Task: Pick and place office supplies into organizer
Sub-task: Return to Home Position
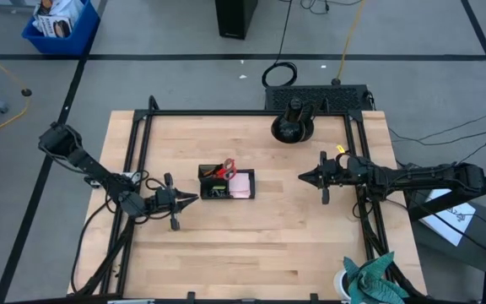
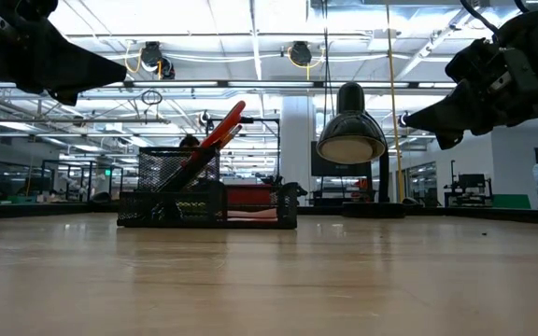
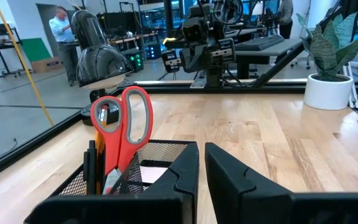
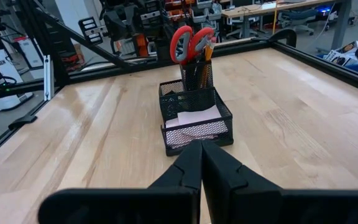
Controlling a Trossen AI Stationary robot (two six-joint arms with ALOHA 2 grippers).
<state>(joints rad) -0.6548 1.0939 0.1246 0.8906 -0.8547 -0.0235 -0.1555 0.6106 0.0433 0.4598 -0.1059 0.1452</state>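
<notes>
Both arms look ready to go home, and the job seems about finished. The organizer (image 1: 226,183) sits near the middle of the surface (image 1: 226,253), with the red-handled scissors (image 1: 227,169) standing up in its tall part and the pink sticky-note pad (image 1: 241,186) lying in the low part. The left tool (image 1: 194,199) hovers close on its left, fingers pressed together on nothing. The right tool (image 1: 302,177) hangs well apart on the right, likewise pressed shut and empty. To retreat cleanly, I'd lift each arm straight back from the organizer, and the right one should mind the black lamp (image 1: 292,127) at the far edge. A potted plant (image 1: 369,279) sits at the near right corner. Beyond is an open workshop where a person (image 3: 61,28) stands.
</notes>
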